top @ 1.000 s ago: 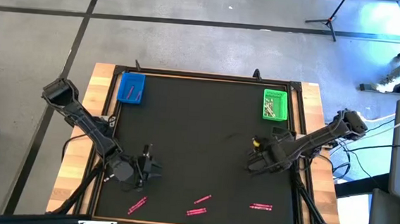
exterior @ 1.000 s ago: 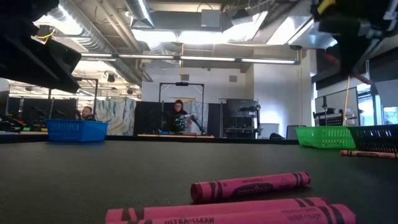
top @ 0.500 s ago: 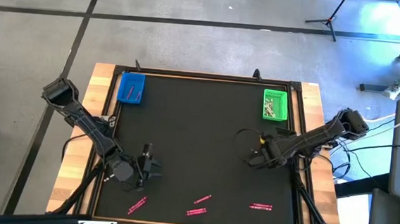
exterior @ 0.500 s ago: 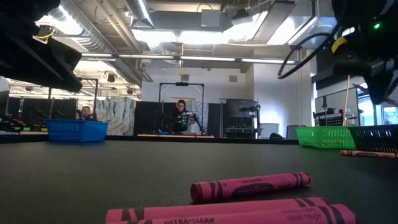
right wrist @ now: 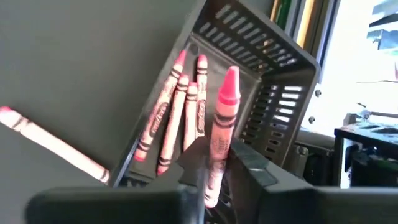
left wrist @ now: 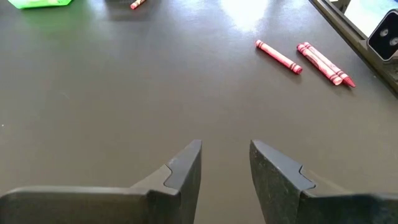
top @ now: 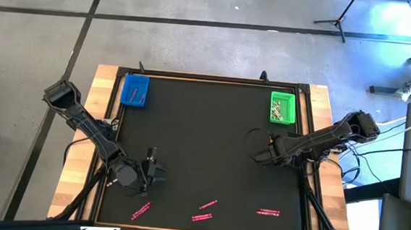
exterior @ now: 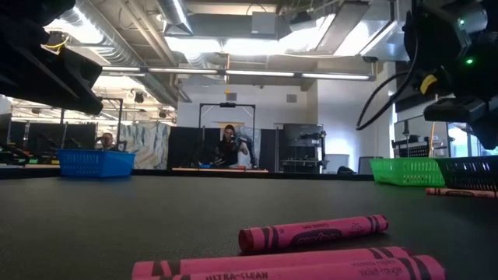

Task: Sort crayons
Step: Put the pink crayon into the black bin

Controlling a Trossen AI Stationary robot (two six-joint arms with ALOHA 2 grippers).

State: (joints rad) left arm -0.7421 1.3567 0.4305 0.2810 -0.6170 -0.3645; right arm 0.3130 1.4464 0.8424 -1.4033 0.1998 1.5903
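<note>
My right gripper is shut on a pink crayon above the table's right side, in front of a dark slotted tray that holds several pink crayons. My left gripper is open and empty, low over the table's near left part. Loose pink crayons lie flat on the table near its front edge. Two of these groups show in the left wrist view. My right gripper pinches the pink crayon's lower half between its two fingers. The crayon lies along the fingers, and its pointed tip sticks out past the fingertips toward the dark tray. It is lifted clear of the table.
A blue tray stands at the far left corner and a green tray at the far right. A pale crayon lies on the table beside the dark tray. The table has a raised black border.
My right gripper has gone a little toward the table's far edge and has turned on the way. My left gripper has kept still, and the loose crayons have not moved.
</note>
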